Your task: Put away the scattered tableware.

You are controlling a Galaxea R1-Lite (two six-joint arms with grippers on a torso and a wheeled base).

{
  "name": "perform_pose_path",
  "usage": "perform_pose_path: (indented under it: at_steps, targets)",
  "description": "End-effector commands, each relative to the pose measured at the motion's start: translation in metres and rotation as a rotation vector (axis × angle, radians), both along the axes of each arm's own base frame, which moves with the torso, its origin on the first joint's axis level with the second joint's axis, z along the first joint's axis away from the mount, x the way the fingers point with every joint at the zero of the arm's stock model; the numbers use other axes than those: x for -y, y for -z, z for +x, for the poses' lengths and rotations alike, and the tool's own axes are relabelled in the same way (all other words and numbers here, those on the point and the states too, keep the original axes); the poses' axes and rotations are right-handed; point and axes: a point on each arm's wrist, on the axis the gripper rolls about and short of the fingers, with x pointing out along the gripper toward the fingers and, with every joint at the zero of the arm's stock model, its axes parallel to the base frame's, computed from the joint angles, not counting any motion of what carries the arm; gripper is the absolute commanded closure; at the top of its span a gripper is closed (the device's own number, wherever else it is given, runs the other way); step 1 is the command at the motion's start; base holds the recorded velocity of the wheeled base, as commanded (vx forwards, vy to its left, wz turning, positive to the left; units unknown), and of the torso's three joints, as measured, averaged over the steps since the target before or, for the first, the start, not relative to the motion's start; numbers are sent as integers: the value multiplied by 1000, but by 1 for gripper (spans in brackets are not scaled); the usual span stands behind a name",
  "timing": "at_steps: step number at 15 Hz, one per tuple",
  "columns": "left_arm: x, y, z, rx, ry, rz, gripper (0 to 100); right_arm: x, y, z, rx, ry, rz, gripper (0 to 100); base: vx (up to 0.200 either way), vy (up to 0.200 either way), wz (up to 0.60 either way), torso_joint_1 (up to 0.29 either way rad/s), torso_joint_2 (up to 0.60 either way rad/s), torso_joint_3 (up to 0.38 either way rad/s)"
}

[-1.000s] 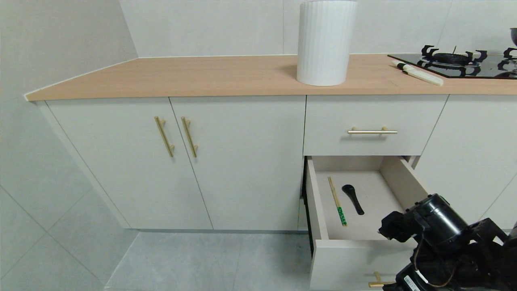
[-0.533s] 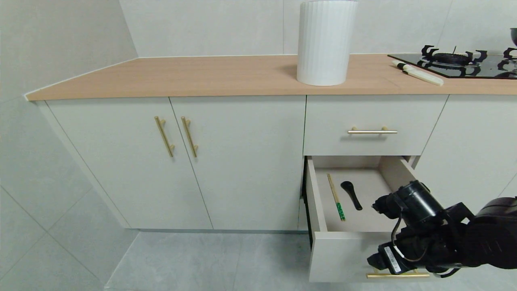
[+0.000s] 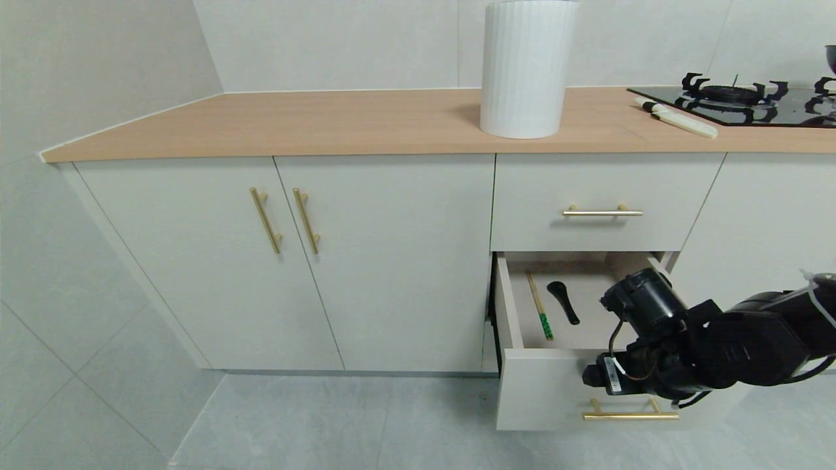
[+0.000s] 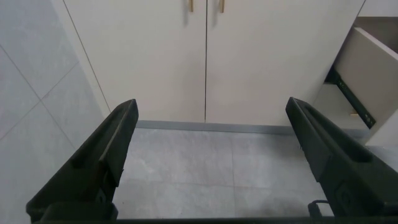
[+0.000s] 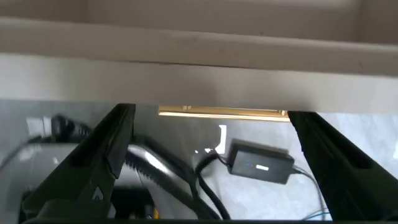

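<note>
The lower drawer [image 3: 542, 391] stands partly open. Inside lie a pair of wooden chopsticks with green ends [image 3: 539, 313] and a black spoon [image 3: 563, 302]. My right arm [image 3: 718, 346] is low in front of the drawer's front panel, just above its gold handle [image 3: 630, 415]. In the right wrist view my right gripper [image 5: 211, 118] is open, its fingers spread wide before the drawer front [image 5: 186, 78], with the gold handle [image 5: 222, 112] between them and farther off. My left gripper [image 4: 211, 109] is open and holds nothing, pointing at the floor below the cabinet doors.
On the wooden counter stand a tall white ribbed cylinder [image 3: 528, 68], a white knife [image 3: 676, 117] and a black gas hob [image 3: 738, 104]. A shut upper drawer [image 3: 601, 212] sits above the open one. Double cabinet doors [image 3: 287, 261] are to the left; grey floor tiles lie below.
The drawer has slid inward toward the cabinet, showing less of its inside. My right arm has moved forward along with the drawer front.
</note>
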Motion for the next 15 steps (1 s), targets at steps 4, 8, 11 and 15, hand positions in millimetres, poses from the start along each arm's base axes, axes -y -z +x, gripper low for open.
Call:
perform_pose_path:
  at_steps: [4,8,11,15]
  targets:
    - [0,0,0,0,-1,0,0,6,4,25,102,71,46,0,0,0,0,0,0,0]
    - [0,0,0,0,-1,0,0,9,14,42,206,116,56,0,0,0,0,0,0,0]
    - [0,0,0,0,-1,0,0,10,19,50,259,136,66,0,0,0,0,0,0,0]
    - [0,0,0,0,-1,0,0,11,23,58,320,150,90,0,0,0,0,0,0,0]
